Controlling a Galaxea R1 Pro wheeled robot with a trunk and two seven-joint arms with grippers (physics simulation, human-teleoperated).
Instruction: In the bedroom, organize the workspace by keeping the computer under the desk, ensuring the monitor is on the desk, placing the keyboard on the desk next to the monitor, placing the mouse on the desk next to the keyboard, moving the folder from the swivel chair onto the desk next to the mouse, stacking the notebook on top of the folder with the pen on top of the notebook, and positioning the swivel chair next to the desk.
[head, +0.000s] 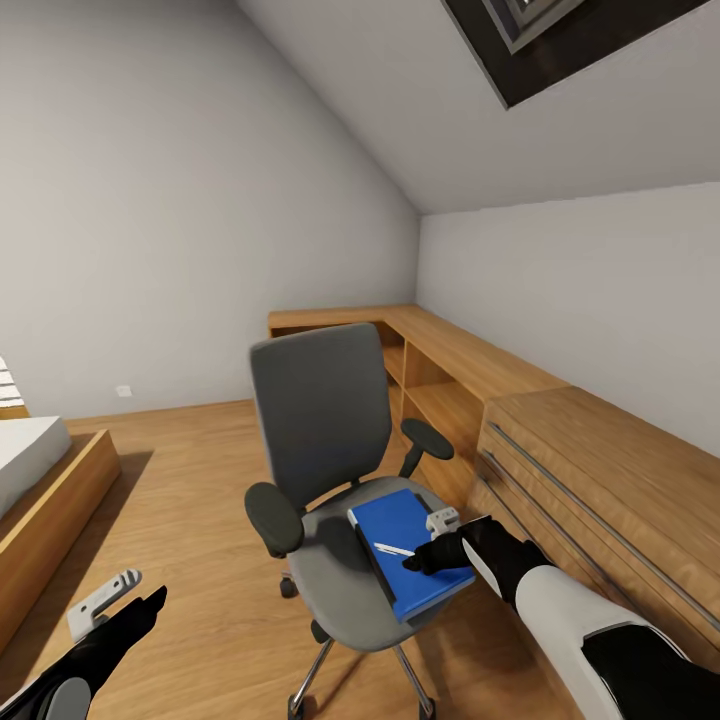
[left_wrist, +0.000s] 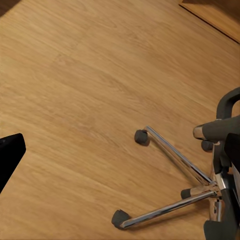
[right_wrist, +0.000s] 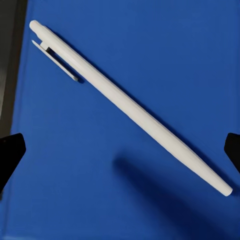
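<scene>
I'm on the pen step: my right pincer (head: 418, 562) hangs just above the slim white stick-like pen (right_wrist: 125, 102), which lies slantwise on the flat bright blue rectangular folder (head: 410, 545) on the seat of the grey upholstered swivel chair with black padded armrests (head: 320, 470). In the right wrist view the two black fingertips (right_wrist: 10, 155) stand wide apart, one on each side of the pen and clear of it, so nothing is held yet. As I judge it, the next move calls for a straight descent with the pen centred across the gap, then a gentle close; a thin round stick on a slick cover may roll or skid away. My left pincer (head: 130, 595) idles low over the light wood floor (left_wrist: 85, 90), near the chair's chrome five-star base (left_wrist: 175, 190); I cannot tell how wide it stands. Hard to make out: any notebook under the pen, since I see only blue around it. The light wood chest with long steel handles (head: 600, 480) stands just beside the chair.
</scene>
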